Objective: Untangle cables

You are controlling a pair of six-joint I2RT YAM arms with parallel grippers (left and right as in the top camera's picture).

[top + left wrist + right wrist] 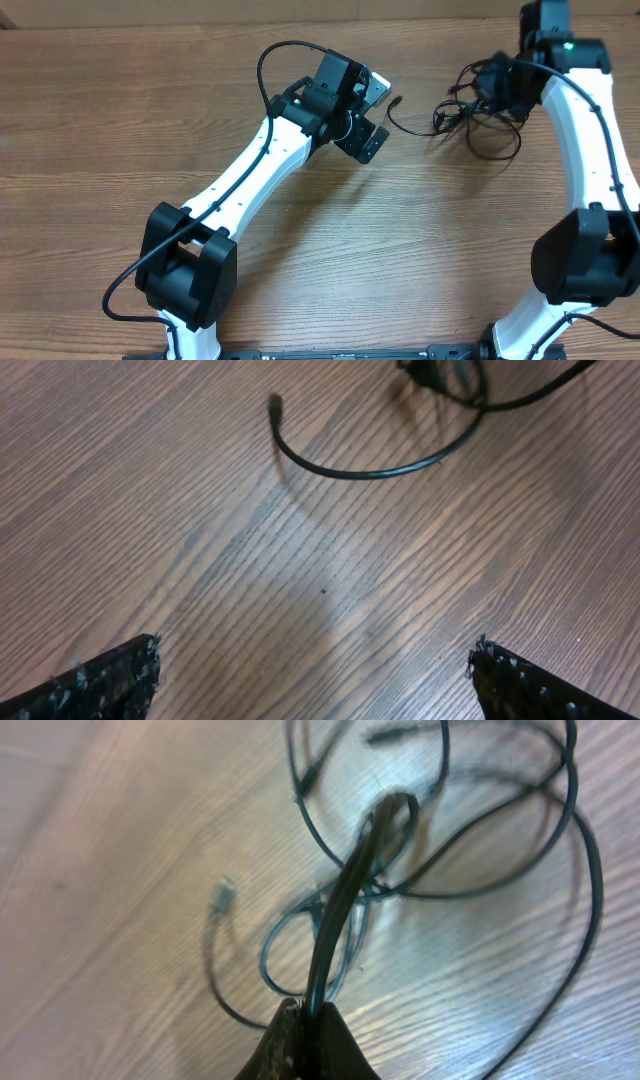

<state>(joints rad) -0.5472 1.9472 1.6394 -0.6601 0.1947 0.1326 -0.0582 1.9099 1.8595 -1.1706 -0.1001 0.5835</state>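
No legible text, label, brand, number or sign; none on cables, none on table.

Thin black cables hang in a loose knot of overlapping loops just above the wooden surface, toward its far right side. One free end with a small plug trails out of the knot to the left in a shallow curve, raised off the wood, while another plug-tipped end sits just beside the loops. A single strand, folded into a tight hairpin bend over the tangle, is pinched between the closed fingers of the right gripper.
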